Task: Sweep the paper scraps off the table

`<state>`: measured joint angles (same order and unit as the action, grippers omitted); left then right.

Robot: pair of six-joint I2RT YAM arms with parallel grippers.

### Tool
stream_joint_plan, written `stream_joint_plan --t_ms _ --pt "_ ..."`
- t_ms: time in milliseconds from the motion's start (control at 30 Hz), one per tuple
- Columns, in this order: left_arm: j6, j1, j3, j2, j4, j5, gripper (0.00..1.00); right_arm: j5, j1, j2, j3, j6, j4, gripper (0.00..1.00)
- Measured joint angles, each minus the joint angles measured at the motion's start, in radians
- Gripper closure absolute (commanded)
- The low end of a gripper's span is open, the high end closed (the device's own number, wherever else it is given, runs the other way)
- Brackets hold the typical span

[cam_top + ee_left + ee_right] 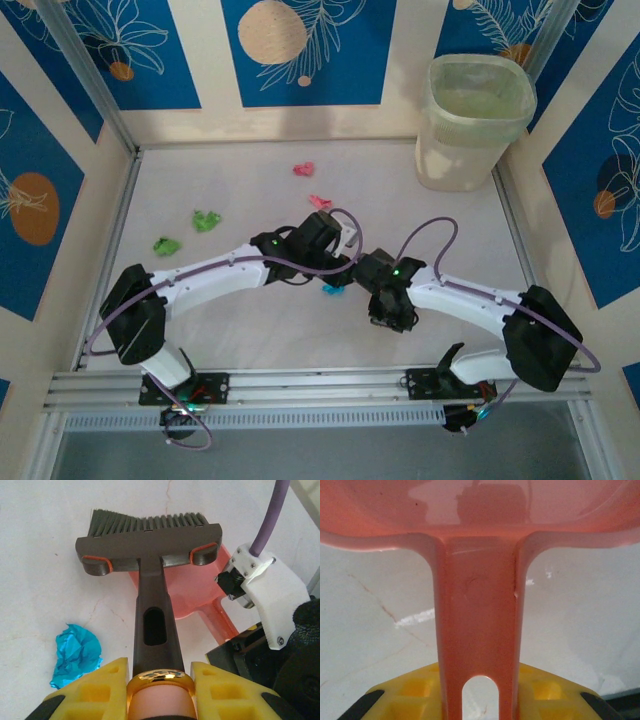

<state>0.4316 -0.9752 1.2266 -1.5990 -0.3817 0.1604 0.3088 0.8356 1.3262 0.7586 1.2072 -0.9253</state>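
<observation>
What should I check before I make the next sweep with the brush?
1. Brush seated in the left gripper: ok, handle clamped between its jaws.
2. Dustpan seated in the right gripper: ok.
3. Brush head over the dustpan: ok.
4. Dustpan lip flat on the table: cannot tell.
5. Blue scrap in the dustpan: not ok, it lies on the table left of the brush handle.
6. Pink scraps and green scraps cleared: not ok, they lie farther out on the table.
</observation>
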Motion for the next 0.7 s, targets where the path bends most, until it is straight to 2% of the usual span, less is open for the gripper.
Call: stream_joint_plan --t_ms 433,700 --pt "-0.027 0.0 -0.076 0.068 -0.085 -0.046 1.0 0.263 0.124 0.128 0.053 0.016 -0.031 1.0" --pt "-0.022 0.0 -0.123 0.139 -0.061 -0.083 1.0 0.323 0.156 0.141 0.063 -0.025 0.007 1.0"
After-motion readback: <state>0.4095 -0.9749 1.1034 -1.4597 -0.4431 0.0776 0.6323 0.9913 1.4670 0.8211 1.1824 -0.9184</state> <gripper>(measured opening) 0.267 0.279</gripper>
